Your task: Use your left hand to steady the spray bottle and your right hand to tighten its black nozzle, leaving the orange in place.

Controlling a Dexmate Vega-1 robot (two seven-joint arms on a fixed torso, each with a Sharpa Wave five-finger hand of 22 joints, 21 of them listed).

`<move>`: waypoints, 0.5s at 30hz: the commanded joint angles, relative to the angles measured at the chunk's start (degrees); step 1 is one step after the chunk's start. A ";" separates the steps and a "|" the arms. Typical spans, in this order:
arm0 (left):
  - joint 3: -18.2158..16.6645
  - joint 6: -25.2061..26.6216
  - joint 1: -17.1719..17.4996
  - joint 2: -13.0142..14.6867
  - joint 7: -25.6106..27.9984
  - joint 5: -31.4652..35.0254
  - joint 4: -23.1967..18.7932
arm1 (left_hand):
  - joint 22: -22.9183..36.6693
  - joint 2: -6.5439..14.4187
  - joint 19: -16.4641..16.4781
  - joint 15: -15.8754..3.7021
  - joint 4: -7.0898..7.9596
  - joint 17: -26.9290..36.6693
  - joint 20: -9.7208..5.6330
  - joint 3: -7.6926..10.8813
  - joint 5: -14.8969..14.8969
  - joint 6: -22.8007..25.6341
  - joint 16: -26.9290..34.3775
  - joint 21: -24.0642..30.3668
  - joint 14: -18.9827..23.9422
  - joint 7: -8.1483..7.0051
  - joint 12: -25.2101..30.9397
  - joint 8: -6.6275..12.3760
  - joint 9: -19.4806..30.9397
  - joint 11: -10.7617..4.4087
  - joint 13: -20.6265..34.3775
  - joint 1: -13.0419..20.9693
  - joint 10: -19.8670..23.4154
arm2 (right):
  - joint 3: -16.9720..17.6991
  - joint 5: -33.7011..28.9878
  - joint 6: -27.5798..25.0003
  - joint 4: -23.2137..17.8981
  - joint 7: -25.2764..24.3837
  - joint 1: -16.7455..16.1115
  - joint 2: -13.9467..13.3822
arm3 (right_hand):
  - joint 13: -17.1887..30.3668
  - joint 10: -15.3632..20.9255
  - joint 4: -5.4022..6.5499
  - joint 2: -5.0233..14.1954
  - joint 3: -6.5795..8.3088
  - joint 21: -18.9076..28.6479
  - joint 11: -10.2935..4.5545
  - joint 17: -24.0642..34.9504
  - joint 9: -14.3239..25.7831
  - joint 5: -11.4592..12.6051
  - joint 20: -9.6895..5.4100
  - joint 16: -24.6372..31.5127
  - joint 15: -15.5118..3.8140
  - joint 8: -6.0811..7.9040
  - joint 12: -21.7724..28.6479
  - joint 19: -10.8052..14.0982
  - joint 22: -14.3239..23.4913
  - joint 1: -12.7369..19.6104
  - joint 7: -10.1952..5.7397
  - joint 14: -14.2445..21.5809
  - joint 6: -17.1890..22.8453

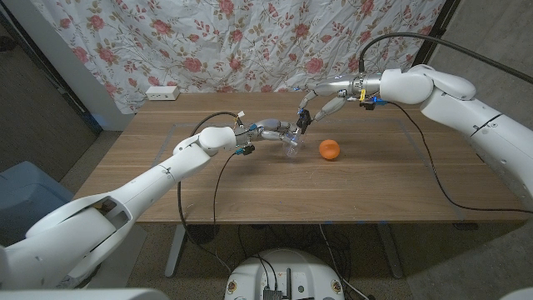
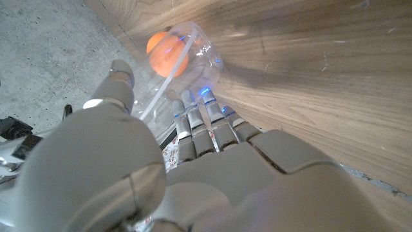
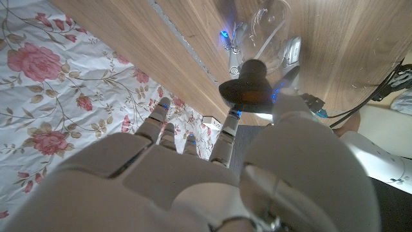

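Glossy white arm shells end in a silver-grey left hand (image 1: pixel 271 131) and right hand (image 1: pixel 326 93), with black cables trailing.

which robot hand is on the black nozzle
The right robot hand: its fingers pinch the black nozzle from above. The left robot hand grips the clear spray bottle lower down.

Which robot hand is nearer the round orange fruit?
Left. The left robot hand holds the clear plastic spray bottle beside the round orange fruit; the right robot hand is higher, at the bottle's black nozzle.
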 commanded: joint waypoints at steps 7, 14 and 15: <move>0.13 0.27 -0.27 0.15 -0.28 0.28 -0.30 | 0.13 5.47 0.41 -7.43 0.11 0.29 -2.23 0.45 0.38 4.54 -0.31 -0.19 0.49 -3.42 -0.05 6.24 0.25 -3.57 0.33 4.01 4.18 | -0.07 1.09 -1.56 -0.24 0.87 0.16 -0.23 | 0.11 2.52 1.22 0.72 -1.22 0.30 -0.19 0.24 0.31 0.27 -0.23 0.62 -0.54 1.45 0.74 1.66 0.21 -4.42 1.84 1.23 4.49; 0.04 0.50 -0.17 0.34 -0.13 0.35 -0.57 | 0.13 5.51 0.40 -7.45 0.13 0.28 -2.27 0.49 0.39 4.64 -0.40 -0.19 0.48 -3.42 -0.10 6.29 0.23 -3.44 0.38 3.97 4.22 | -0.04 1.05 -2.26 -0.60 0.63 -0.12 -0.28 | 0.06 4.52 1.52 1.46 -1.57 0.30 -0.80 0.24 0.30 0.47 -0.79 0.91 -1.05 2.15 1.15 2.32 0.21 -5.84 2.62 1.97 6.84; 0.01 0.57 -0.14 0.38 -0.15 0.28 -0.62 | 0.13 5.50 0.40 -7.47 0.13 0.28 -2.25 0.48 0.38 4.69 -0.40 -0.19 0.48 -3.36 -0.11 6.32 0.23 -3.45 0.39 3.97 4.24 | 0.02 0.97 -2.56 -0.78 0.52 -0.25 -0.30 | 0.05 4.65 1.61 1.65 -1.62 0.27 -0.95 0.25 0.30 0.52 -0.96 0.95 -1.19 2.27 1.13 2.36 0.21 -6.11 2.71 2.07 7.25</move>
